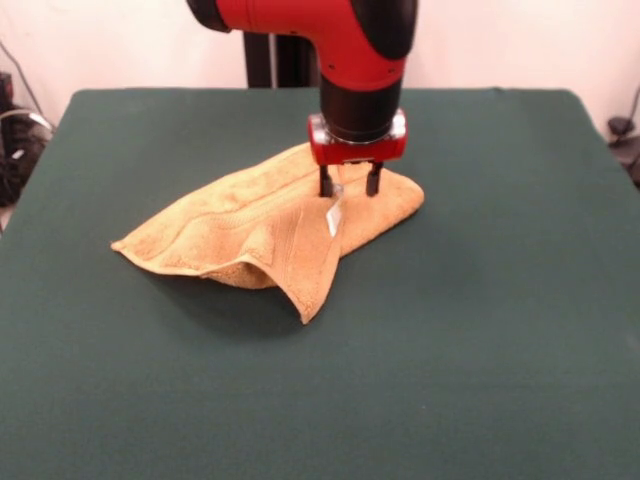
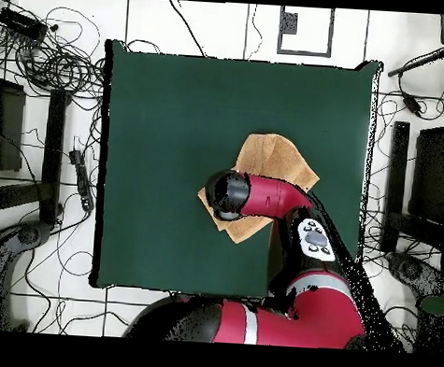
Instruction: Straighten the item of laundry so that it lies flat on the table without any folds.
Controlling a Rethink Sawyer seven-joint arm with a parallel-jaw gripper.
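Observation:
The golden-tan towel (image 1: 250, 225) lies folded and rumpled on the dark green table (image 1: 500, 320), a little behind its middle. One corner flap points toward the near side, and its white tag (image 1: 335, 217) hangs at the fold. My gripper (image 1: 349, 187) points straight down over the towel's right far part, jaws apart, with both fingertips at the cloth. In the overhead view the arm (image 2: 262, 195) covers the gripper and the towel's middle. The towel (image 2: 276, 160) shows beyond the arm on the table (image 2: 173, 123).
The robot's black pedestal (image 1: 275, 45) stands behind the table's far edge. Cables (image 2: 55, 59) and equipment lie on the floor around the table. A dark object (image 1: 15, 140) sits off the table's left side.

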